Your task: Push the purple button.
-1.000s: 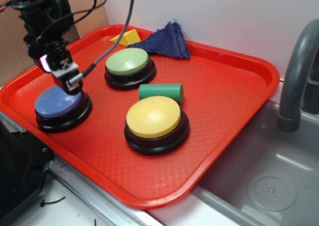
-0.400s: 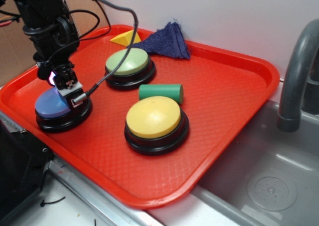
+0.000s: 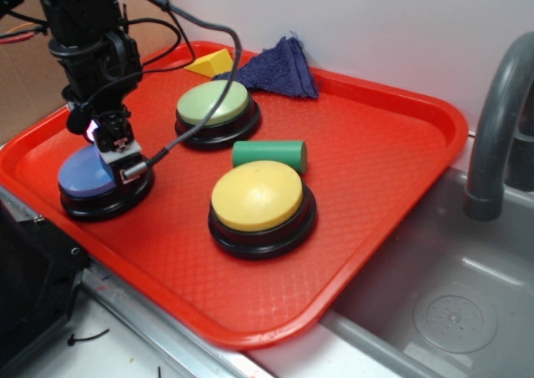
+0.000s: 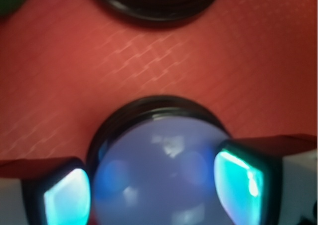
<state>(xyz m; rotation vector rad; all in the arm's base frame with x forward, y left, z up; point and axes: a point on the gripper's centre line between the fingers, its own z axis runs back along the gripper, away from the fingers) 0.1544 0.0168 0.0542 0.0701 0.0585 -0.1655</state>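
Note:
The purple button (image 3: 83, 178), a periwinkle dome on a black base, sits at the tray's near left corner. My gripper (image 3: 123, 166) points down onto the right part of its dome and seems to touch it. In the wrist view the dome (image 4: 159, 170) fills the lower middle. My gripper (image 4: 154, 190) is open, with one fingertip (image 4: 67, 197) at the dome's left edge and the other fingertip (image 4: 238, 180) at its right edge. Nothing is held between them.
On the red tray (image 3: 250, 332) stand a green button (image 3: 213, 104), a larger yellow button (image 3: 256, 196), a green cylinder (image 3: 269, 153), a yellow wedge (image 3: 210, 63) and a blue cloth (image 3: 279, 68). A grey sink (image 3: 442, 303) and faucet (image 3: 496, 119) lie to the right.
My gripper has come down and slightly right onto the purple button's dome. The other objects on the tray have not moved.

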